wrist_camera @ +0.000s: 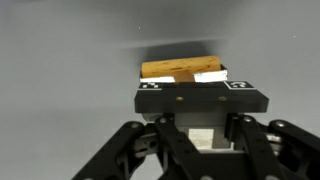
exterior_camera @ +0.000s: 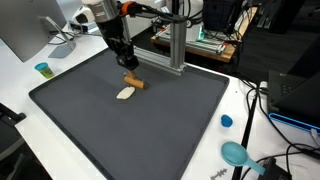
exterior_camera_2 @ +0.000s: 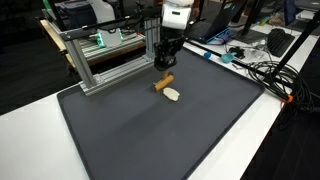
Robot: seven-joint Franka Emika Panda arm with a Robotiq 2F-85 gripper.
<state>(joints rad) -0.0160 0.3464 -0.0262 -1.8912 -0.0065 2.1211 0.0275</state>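
Clock directions are read from the tool (exterior_camera: 130, 72) in an exterior view, where it is clamped on the brown roller's handle. The metal frame (exterior_camera: 165, 50) stands close by at 2 o'clock and bars passage there. A pale piece (exterior_camera: 125, 94) lies near at 6 o'clock. Past it the dark mat (exterior_camera: 150, 130) is open from 4 to 8 o'clock. On the tabletop (exterior_camera: 15, 92), a blue cup (exterior_camera: 42, 69) sits at 9 o'clock and cables (exterior_camera: 258, 98) crowd 4 o'clock.

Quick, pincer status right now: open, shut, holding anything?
Pincer: closed, apparently gripping the small orange-brown wooden roller by its handle, low over the dark grey mat.
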